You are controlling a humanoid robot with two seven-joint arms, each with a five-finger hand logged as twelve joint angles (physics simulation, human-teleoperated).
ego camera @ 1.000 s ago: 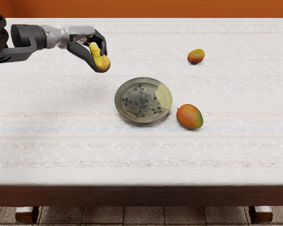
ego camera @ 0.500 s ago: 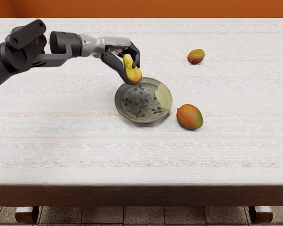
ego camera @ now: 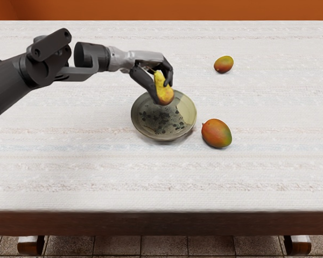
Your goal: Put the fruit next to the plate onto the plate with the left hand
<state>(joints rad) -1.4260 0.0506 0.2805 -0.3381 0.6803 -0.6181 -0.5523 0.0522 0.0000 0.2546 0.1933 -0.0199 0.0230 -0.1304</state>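
Observation:
My left hand [ego camera: 157, 81] reaches in from the left and is shut on a yellow pear-like fruit [ego camera: 163, 90]. Its fingers wrap the fruit's upper part. The fruit hangs over the back half of the greenish speckled plate [ego camera: 186, 115], close above its surface; whether it touches the plate I cannot tell. A large red-green mango [ego camera: 216, 133] lies on the table just right of the plate. My right arm does not show.
A smaller mango [ego camera: 223, 64] lies at the back right of the white table [ego camera: 70, 161]. An orange wall runs behind the table's far edge.
My left hand has carried the yellow fruit rightward and downward, from the table's back left to above the plate. Both mangoes have stayed put.

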